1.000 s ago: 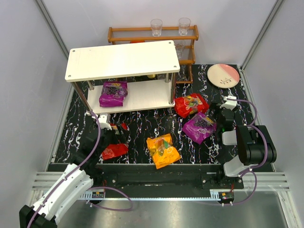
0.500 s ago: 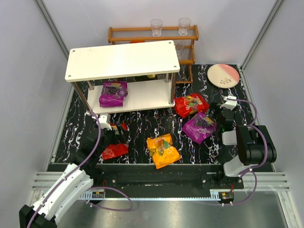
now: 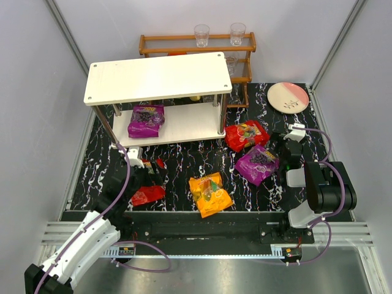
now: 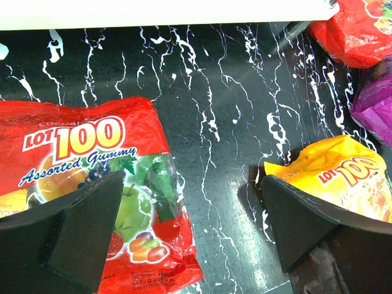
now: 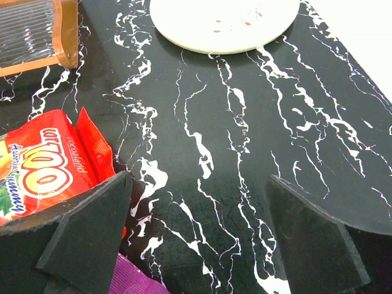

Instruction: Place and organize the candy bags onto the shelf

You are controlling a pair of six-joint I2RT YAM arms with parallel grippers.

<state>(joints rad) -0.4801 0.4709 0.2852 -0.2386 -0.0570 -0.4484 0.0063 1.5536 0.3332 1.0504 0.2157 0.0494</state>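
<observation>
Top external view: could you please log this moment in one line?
shelf: one purple candy bag, lower tier | table: four bags | left end effector: open, at red bag | right end effector: open

The red candy bag runs off the left wrist view's left edge, the orange candy bag off its right; the shelf is cropped above.

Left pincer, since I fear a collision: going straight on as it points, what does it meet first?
Likely the bare black table between the red candy bag and the orange candy bag, where the open left pincer aims. One finger may touch the red bag's edge first; depth is unclear.
</observation>
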